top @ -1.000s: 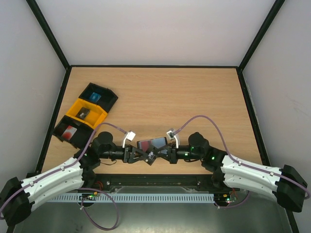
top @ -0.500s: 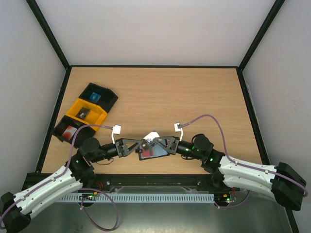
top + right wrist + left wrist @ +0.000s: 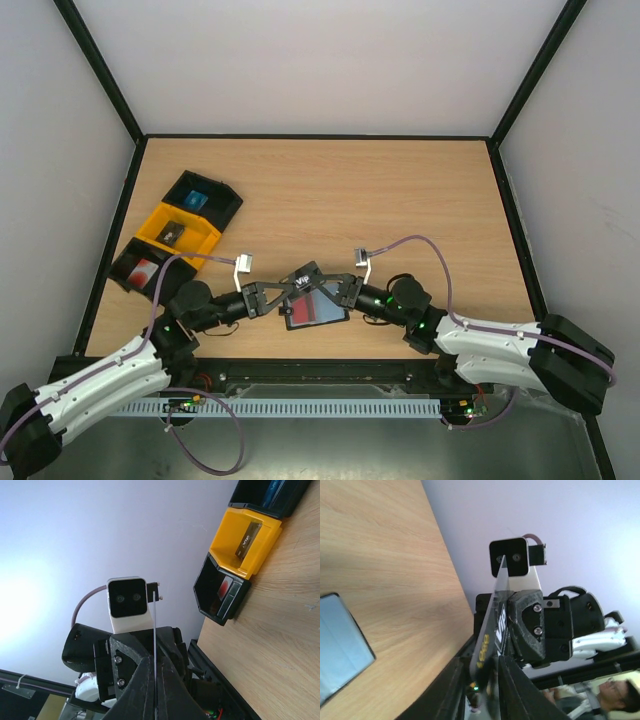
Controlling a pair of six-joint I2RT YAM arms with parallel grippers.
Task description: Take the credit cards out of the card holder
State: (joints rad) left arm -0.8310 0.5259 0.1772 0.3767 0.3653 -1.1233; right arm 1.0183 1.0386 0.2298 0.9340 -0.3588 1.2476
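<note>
Top external: pale walls [image 3: 300,60] enclose wooden table [image 3: 400,200] bearing card holder [image 3: 318,312].

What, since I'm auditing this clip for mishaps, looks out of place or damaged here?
Nothing spilled or damaged. One oddity: a credit card stands on edge in mid-air above the open card holder, pinched by the right end effector, the left end effector straddling it.

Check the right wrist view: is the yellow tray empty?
No, a dark card sits inside the yellow tray.
</note>
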